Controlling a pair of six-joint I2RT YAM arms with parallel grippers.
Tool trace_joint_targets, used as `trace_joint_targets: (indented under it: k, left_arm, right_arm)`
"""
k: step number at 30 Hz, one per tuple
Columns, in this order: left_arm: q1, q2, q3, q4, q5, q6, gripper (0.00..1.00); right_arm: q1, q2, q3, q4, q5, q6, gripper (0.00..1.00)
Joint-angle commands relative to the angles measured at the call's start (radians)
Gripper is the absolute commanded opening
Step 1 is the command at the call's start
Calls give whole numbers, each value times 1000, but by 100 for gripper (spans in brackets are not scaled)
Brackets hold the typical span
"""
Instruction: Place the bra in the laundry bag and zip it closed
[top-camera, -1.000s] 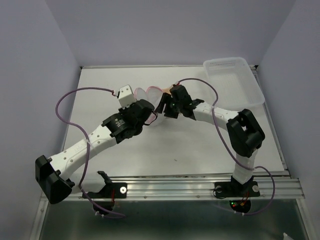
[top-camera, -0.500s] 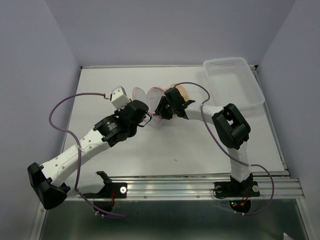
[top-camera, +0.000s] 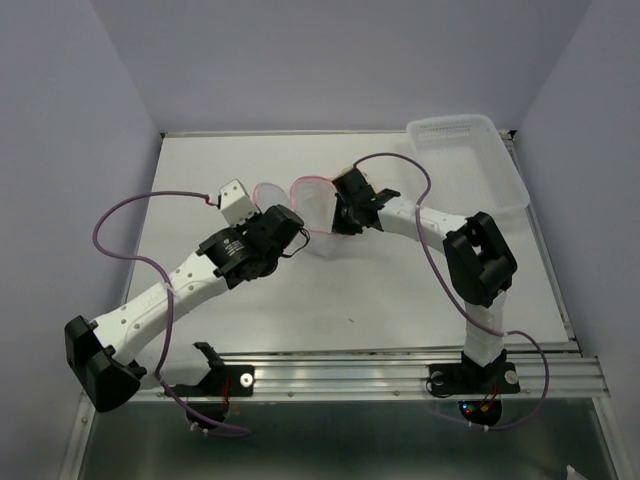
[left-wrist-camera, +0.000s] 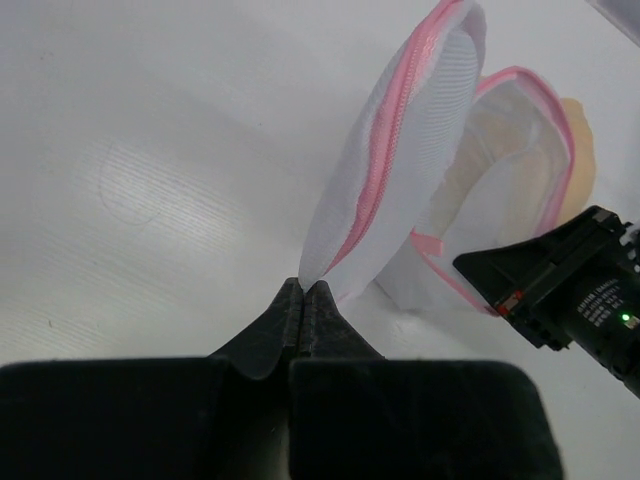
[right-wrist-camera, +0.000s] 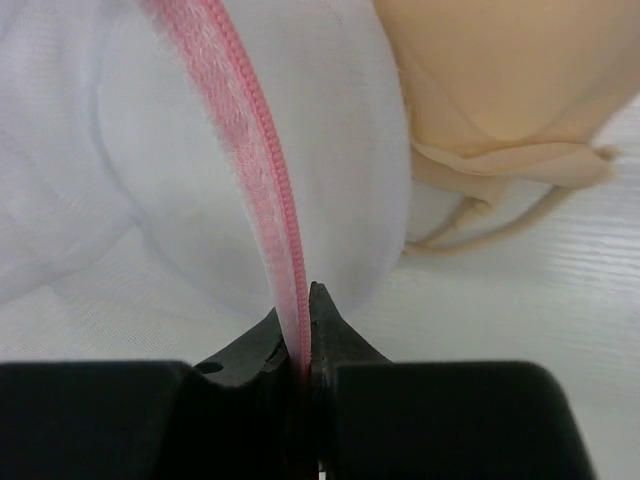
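The laundry bag (top-camera: 312, 206), white mesh with a pink zipper rim, stands open in the middle of the table between both arms. My left gripper (left-wrist-camera: 304, 288) is shut on the edge of the bag's near mesh flap (left-wrist-camera: 400, 170). My right gripper (right-wrist-camera: 303, 330) is shut on the pink zipper rim (right-wrist-camera: 262, 170) of the other half. The peach bra (right-wrist-camera: 500, 90) lies on the table just beyond the bag, outside it, a thin strap trailing below its cup. In the left wrist view the bra (left-wrist-camera: 578, 150) shows behind the far half, above the right gripper's black body (left-wrist-camera: 570, 290).
A clear-white plastic basket tray (top-camera: 470, 160) sits at the back right corner. Purple cables loop from both arms over the table. The walls close in on the left, right and back.
My right gripper has closed on the bag's zipper rim. The bag's two halves now stand spread apart. The left arm shifted slightly, still holding its flap.
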Motion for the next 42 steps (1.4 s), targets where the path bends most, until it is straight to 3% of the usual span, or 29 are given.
trace_joint_targets:
  k: [1, 3, 9, 12, 14, 17, 19, 21, 25, 27, 30, 35, 42]
  left_arm:
    - [9, 27, 58, -59, -106, -34, 0]
    - [12, 38, 70, -73, -113, -34, 0]
    - [15, 39, 109, -78, -138, 10, 0]
    - [15, 23, 129, -29, -164, 49, 0]
    - [17, 12, 167, -38, -185, 61, 0]
    - [15, -27, 196, -47, -224, 75, 0]
    - [15, -60, 183, -37, -236, 80, 0]
    - [17, -80, 163, -20, -236, 95, 0]
    - [52, -68, 124, -44, -213, 81, 0]
    - [58, -59, 115, -59, -198, 69, 0]
    - [60, -63, 104, -63, -193, 57, 0]
    - [64, -85, 77, -47, -187, 58, 0]
    - [78, -73, 26, -102, -185, -15, 0]
  right_arm:
    - [9, -84, 74, -212, 163, -120, 8]
    - [9, -101, 97, -247, 224, -135, 1]
    - [9, -144, 200, -356, 341, -247, 1]
    - [18, -165, 284, -337, 278, -326, 1]
    - [18, -174, 346, -323, 148, -379, 1]
    - [18, -277, 245, -167, -28, -408, 1]
    - [18, -322, 197, -106, 31, -344, 1]
    - [18, -291, 203, -202, 88, -304, 1]
    - [18, -42, 364, -507, 154, -292, 1]
    - [18, 46, 393, -557, 189, -293, 1]
    - [27, 60, 410, -561, 234, -290, 1]
    - [27, -7, 343, -445, 84, -328, 1]
    - [27, -4, 283, -432, 63, -319, 1]
